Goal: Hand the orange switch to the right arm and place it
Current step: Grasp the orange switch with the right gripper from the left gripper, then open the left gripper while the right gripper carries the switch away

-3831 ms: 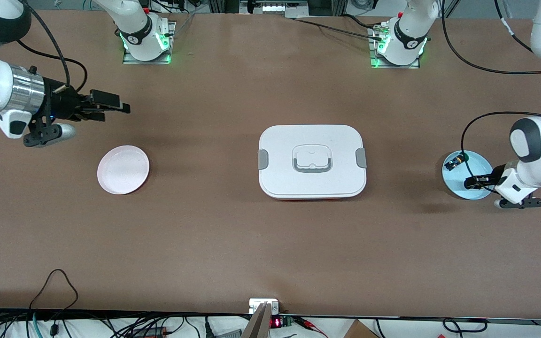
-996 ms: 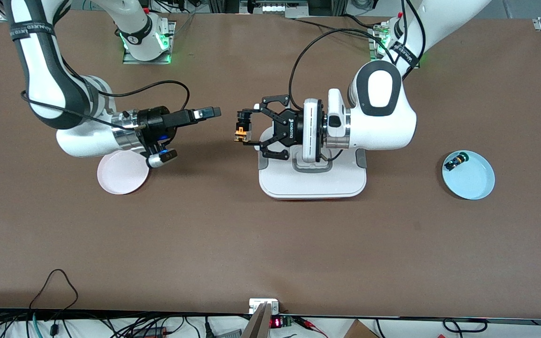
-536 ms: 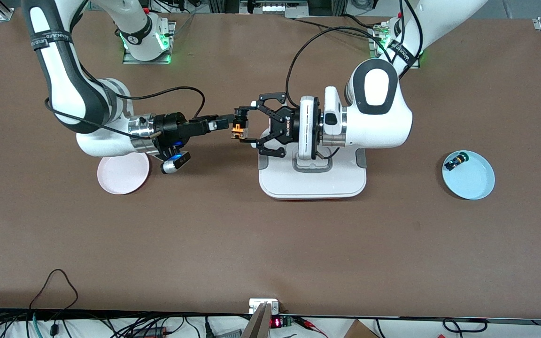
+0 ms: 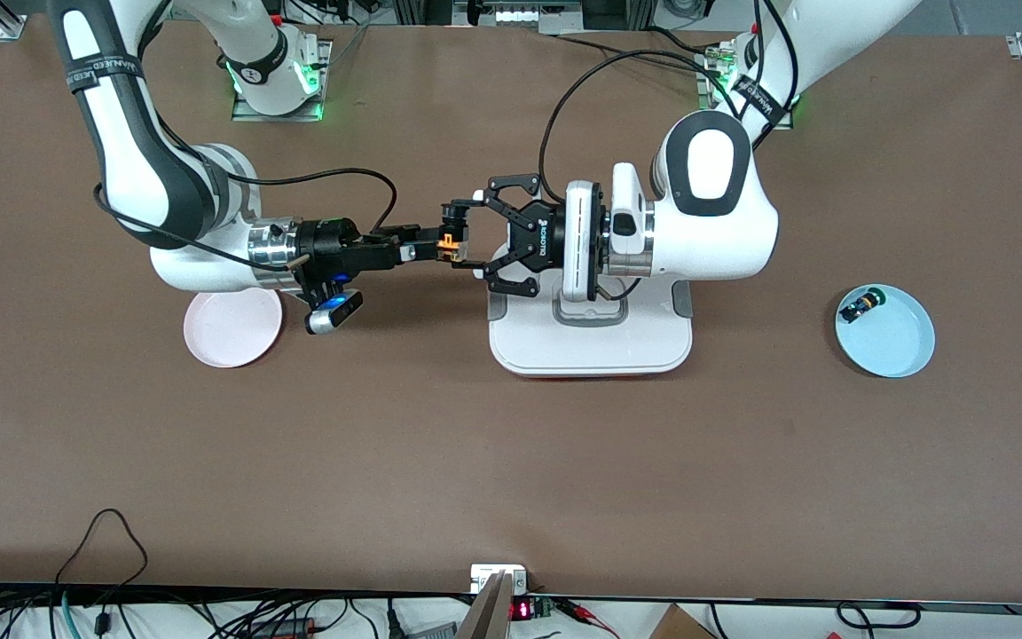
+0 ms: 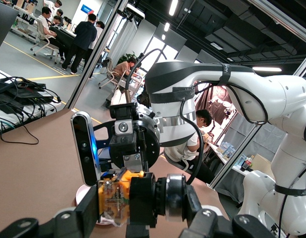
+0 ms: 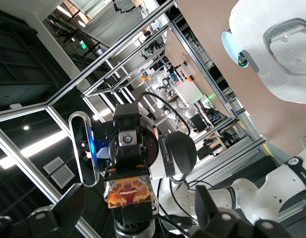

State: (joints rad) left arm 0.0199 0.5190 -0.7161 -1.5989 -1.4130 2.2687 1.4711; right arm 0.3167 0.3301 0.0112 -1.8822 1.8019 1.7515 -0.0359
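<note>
The orange switch point(image 4: 449, 244) is up in the air over the table, beside the white lunch box. My left gripper point(image 4: 467, 241) is shut on it, and in the left wrist view point(image 5: 143, 218) its pads clamp the switch point(image 5: 113, 198) end to end. My right gripper point(image 4: 429, 251) reaches in from the pink plate's side. In the right wrist view it point(image 6: 143, 210) is open, with one finger point(image 6: 69, 208) on each side of the switch's orange body point(image 6: 128, 193) and gaps between.
The white lunch box point(image 4: 591, 351) sits mid-table under the left wrist. A pink plate point(image 4: 227, 337) lies under the right arm. A blue plate point(image 4: 897, 351) toward the left arm's end holds a green-capped switch point(image 4: 860, 306).
My right gripper has moved in toward the left gripper, from a gap away to having its fingers around the switch. The left gripper has moved up and in from by the blue plate and still holds the switch.
</note>
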